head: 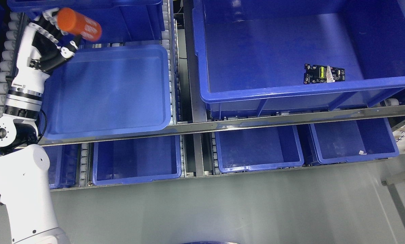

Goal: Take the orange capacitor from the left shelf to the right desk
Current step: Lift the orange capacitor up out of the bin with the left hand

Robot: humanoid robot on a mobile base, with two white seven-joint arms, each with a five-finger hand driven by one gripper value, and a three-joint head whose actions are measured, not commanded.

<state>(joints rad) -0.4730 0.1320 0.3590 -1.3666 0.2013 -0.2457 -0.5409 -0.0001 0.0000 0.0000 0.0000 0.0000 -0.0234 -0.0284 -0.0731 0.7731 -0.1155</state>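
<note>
My left hand (55, 32) is raised at the upper left, above the far left corner of a shallow blue tray (107, 91) on the shelf. Its fingers are curled around an orange cylindrical capacitor (79, 24), which sticks out to the right of the hand and is tilted slightly downward. The capacitor is held in the air, clear of the tray. The left arm (22, 135) comes up from the lower left. My right hand is out of the picture.
A large blue bin (290, 91) at the upper right holds a small black circuit board (324, 74). Several smaller blue bins (258, 149) sit on the lower shelf behind a metal rail (223, 124). Grey floor (223, 210) lies below.
</note>
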